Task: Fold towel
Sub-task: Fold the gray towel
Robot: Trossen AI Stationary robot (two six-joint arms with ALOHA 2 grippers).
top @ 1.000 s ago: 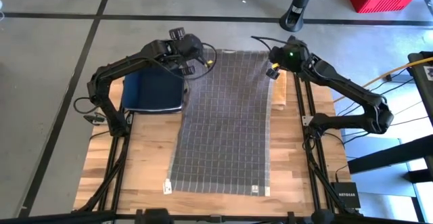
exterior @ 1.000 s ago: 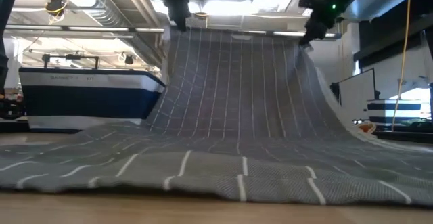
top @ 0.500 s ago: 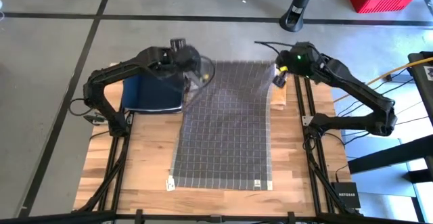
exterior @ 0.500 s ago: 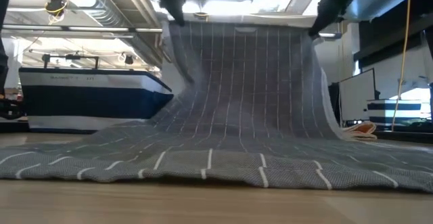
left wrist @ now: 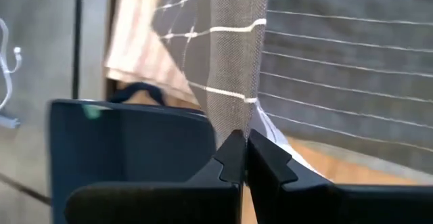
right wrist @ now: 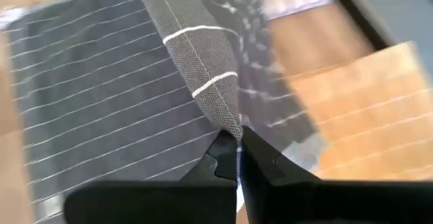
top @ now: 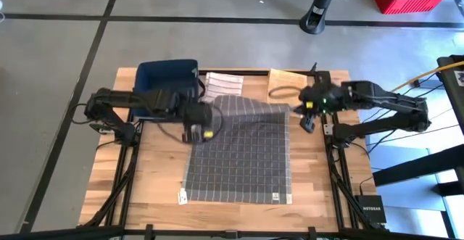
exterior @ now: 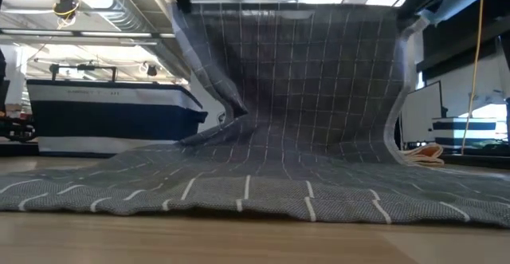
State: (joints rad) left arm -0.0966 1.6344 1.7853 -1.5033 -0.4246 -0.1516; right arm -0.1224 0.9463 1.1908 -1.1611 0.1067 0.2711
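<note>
The grey towel with a white grid lies with its near half flat on the wooden table. Its far half is raised and stands as a curtain in the low view. My left gripper is shut on the raised edge's left corner. My right gripper is shut on its right corner. The near edge with its two white labels rests on the table. My left gripper pinches the towel's far left corner between its two fingers; the cloth is bunched into a narrow fold there. That corner is lifted clear and the towel hangs from it to the table. My right gripper pinches the far right corner between its two fingers, along a folded edge. The corner is held up, and the top edge runs across to the other gripper with little sag.
A dark blue bin stands at the table's far left. Beside it lie a pale striped cloth and a tan folded piece along the far edge. Bare wood shows left of the towel.
Both grippers have moved from the far edge toward the near edge, carrying the towel's far edge with them. The far half now stands raised over the middle of the table, uncovering the cloths behind it. The near edge has stayed where it was.
</note>
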